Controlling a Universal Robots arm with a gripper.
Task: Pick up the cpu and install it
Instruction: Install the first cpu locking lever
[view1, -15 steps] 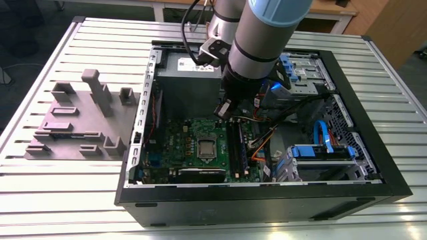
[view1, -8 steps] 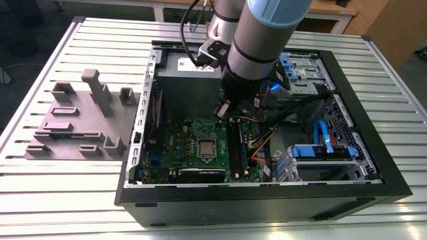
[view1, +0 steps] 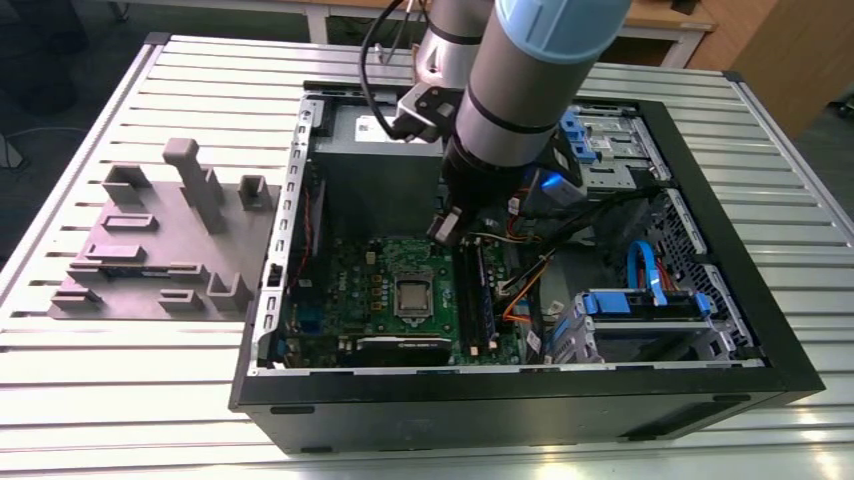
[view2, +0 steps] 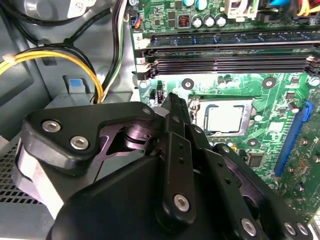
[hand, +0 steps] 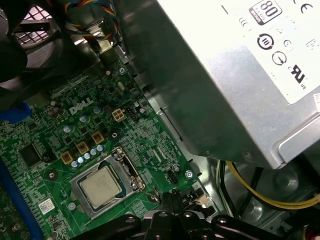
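The cpu (view1: 412, 295) is a small silver-grey square lying flat in the socket frame (view1: 411, 277) in the middle of the green motherboard (view1: 334, 290), inside the open computer case (view1: 747, 330). Both wrist views show the cpu (view2: 225, 119) (hand: 100, 187) seated in the metal frame. My gripper (view1: 446, 228) hangs above the board, a little beyond the socket toward the memory slots and the grey power supply. Its black fingers (view2: 176, 112) are pressed together with nothing between them, and the fingertips (hand: 175, 197) stand clear of the cpu.
The grey power supply box (hand: 240, 85) with a white label looms close beside the gripper. Memory sticks (view2: 230, 52), yellow and black cables (view2: 60, 57), orange and blue cables (view1: 641, 270) and a blue drive cage (view1: 647, 305) crowd the case. A grey fixture block (view1: 160, 240) sits at the exterior view's left.
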